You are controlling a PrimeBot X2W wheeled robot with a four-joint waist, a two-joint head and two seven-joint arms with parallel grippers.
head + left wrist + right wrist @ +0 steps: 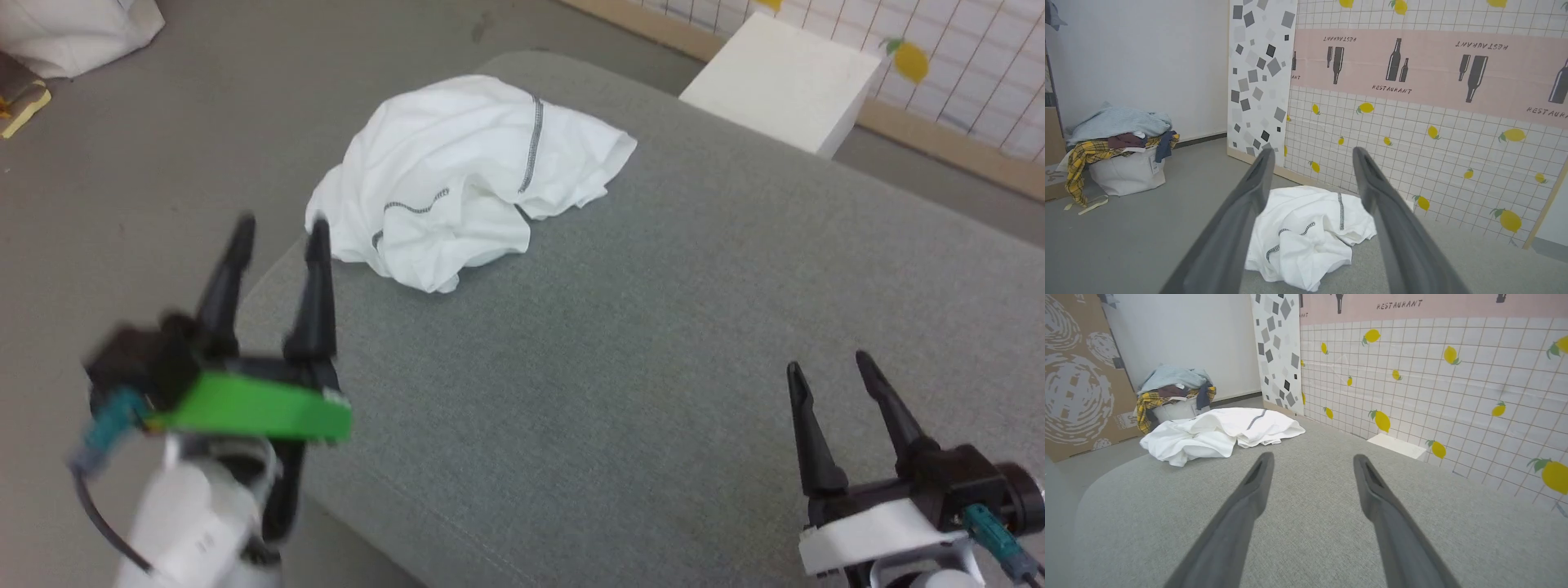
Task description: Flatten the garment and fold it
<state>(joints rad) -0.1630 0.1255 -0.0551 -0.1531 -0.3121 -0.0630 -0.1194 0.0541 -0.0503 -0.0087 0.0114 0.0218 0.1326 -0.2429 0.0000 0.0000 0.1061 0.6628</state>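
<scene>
Head view: left pincer (281, 223) spread wide, empty, near garment (457, 171)

Noted garment (469, 175) lying on cushion (653, 327), toward its far left corner. Located box (784, 82) beyond the far right edge. Found left gripper (282, 224) just before garment, right gripper (826, 363) well apart, near right.
</scene>
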